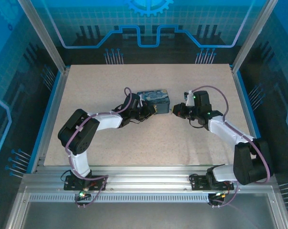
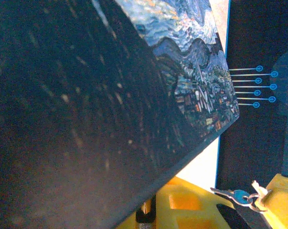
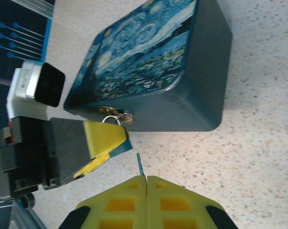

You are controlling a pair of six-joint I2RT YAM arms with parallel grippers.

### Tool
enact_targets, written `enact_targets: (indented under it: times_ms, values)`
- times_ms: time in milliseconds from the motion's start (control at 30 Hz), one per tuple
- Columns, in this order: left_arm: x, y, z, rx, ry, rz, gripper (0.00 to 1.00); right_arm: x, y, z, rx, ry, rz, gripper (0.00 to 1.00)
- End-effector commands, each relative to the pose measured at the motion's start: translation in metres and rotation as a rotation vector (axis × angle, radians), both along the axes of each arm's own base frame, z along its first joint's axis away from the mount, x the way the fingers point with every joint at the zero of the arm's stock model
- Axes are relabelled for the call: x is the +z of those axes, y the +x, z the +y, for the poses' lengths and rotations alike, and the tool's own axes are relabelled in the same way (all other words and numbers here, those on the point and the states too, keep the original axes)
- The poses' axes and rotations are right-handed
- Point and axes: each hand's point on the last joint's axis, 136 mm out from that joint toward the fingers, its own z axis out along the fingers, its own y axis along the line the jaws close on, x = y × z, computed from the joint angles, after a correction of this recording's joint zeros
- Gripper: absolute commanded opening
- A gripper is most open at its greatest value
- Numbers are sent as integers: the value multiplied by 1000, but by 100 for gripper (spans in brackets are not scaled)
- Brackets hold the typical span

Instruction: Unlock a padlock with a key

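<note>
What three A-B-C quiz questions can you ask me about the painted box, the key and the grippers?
1. Where is the box? A) between the left gripper and the right gripper B) in a far corner C) at the near edge
2. What colour is the head of the key? A) red B) blue C) green
3. What is the right gripper doing? A) wide open B) gripping the box C) shut on the key
Answers: 1A, a gripper sits at each end. 2B, blue in the left wrist view. 3C, its yellow fingers meet, key tip poking out.
</note>
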Motion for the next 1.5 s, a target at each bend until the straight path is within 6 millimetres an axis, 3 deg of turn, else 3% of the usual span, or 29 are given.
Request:
enact_targets:
  times_ms: [0, 200, 600, 833, 1467]
  values:
    - [14, 8, -5, -12, -53, -32, 0, 16, -1, 3, -9, 103, -26, 0]
    - [14, 8, -6, -10, -57, -31, 0, 16, -6, 5, -64, 215, -3, 0]
    - [10, 7, -7, -12, -75, -20, 0, -11, -15, 3, -206, 385, 102, 0]
    - [10, 7, -7, -10, -82, -21, 0, -30, -16, 21, -185, 433, 157, 0]
    - [10, 7, -10, -12, -106, -16, 0, -34, -9, 47, -159, 480, 173, 0]
